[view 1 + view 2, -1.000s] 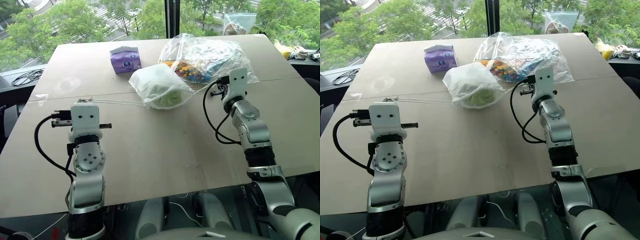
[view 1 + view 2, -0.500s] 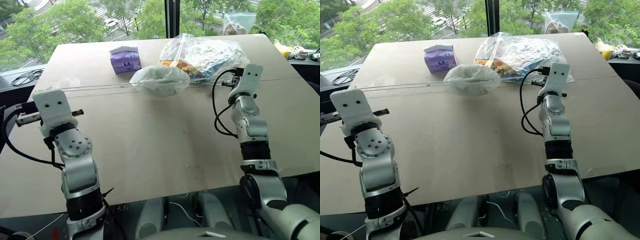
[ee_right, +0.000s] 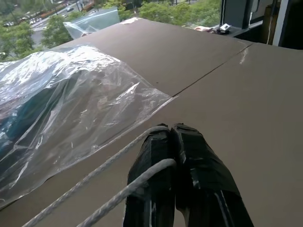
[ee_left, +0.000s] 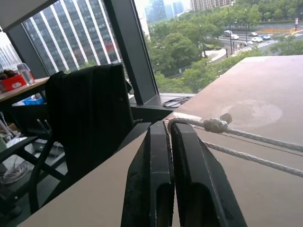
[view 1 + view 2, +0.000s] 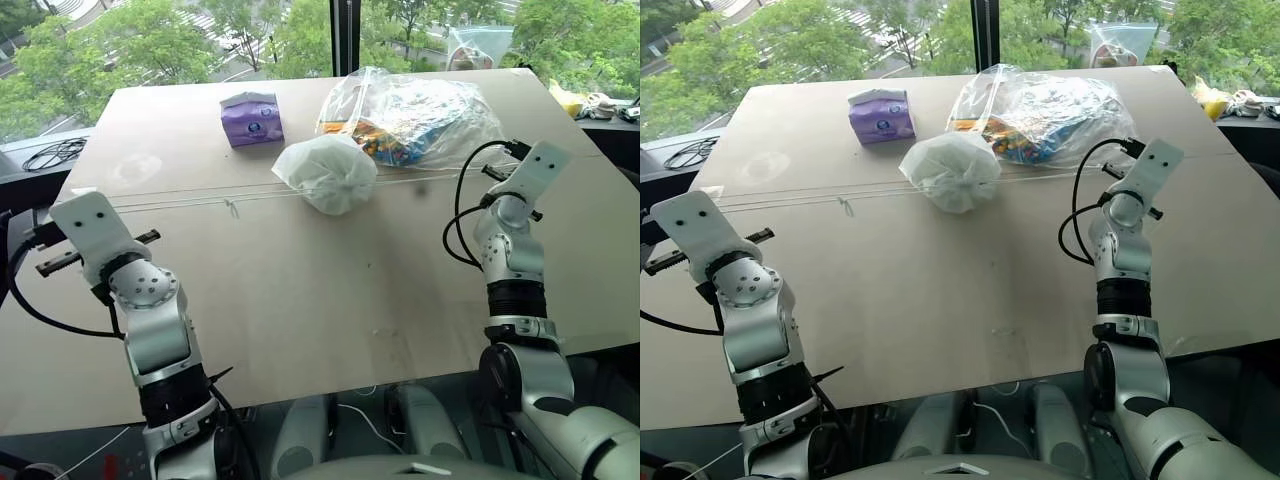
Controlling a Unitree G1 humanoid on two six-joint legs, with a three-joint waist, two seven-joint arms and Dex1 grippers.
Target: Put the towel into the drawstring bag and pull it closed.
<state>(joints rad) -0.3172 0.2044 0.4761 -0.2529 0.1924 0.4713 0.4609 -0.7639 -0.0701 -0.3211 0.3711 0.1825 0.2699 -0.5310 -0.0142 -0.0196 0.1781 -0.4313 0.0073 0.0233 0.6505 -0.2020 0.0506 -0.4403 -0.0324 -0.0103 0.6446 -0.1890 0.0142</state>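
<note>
drawstring bag white | tissue pack purple | table tan

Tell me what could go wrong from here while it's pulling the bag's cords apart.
The left hand and right hand each pinch a thin cord, so one could slip out. The drawstring bag touches the clear plastic bag and might drag it. The purple tissue pack sits close by.

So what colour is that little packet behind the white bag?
Purple, the tissue pack; the left eye view shows it best.
</note>
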